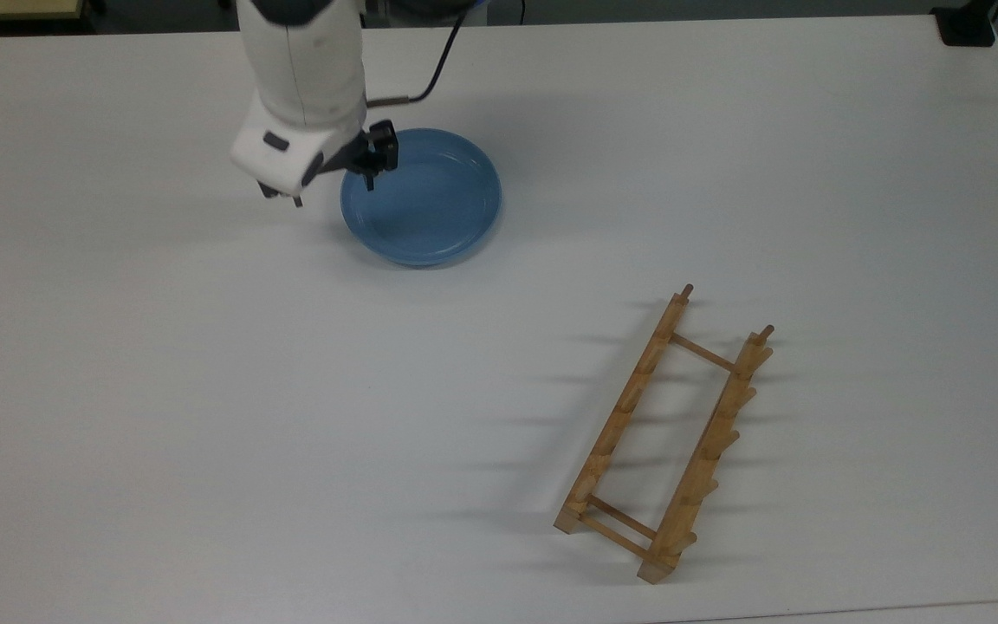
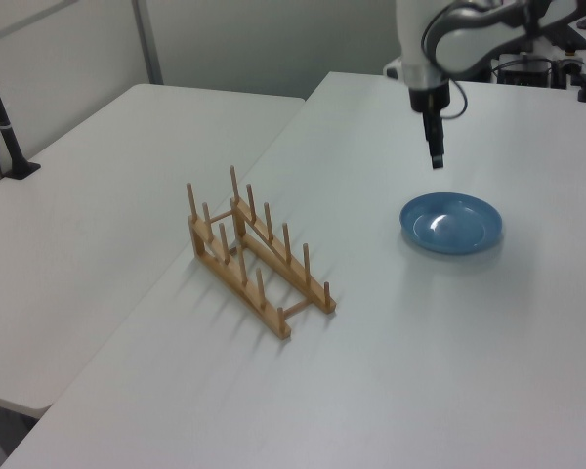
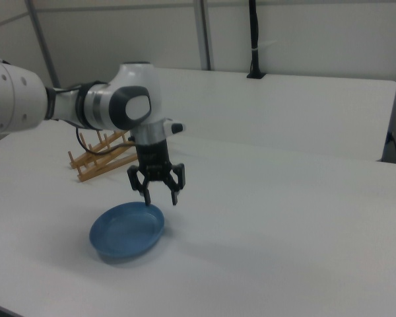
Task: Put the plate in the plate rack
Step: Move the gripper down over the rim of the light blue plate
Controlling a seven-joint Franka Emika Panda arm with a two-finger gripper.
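My gripper hangs with jaws apart above the plate rim; the plate rack stands well apart.

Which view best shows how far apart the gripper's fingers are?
The right view: the gripper faces the camera, fingers spread open above the plate rim. In the top view the gripper is partly hidden by the arm; in the left view the gripper appears edge-on.

In the top view, the plate lies upper-left of the plate rack, well apart.
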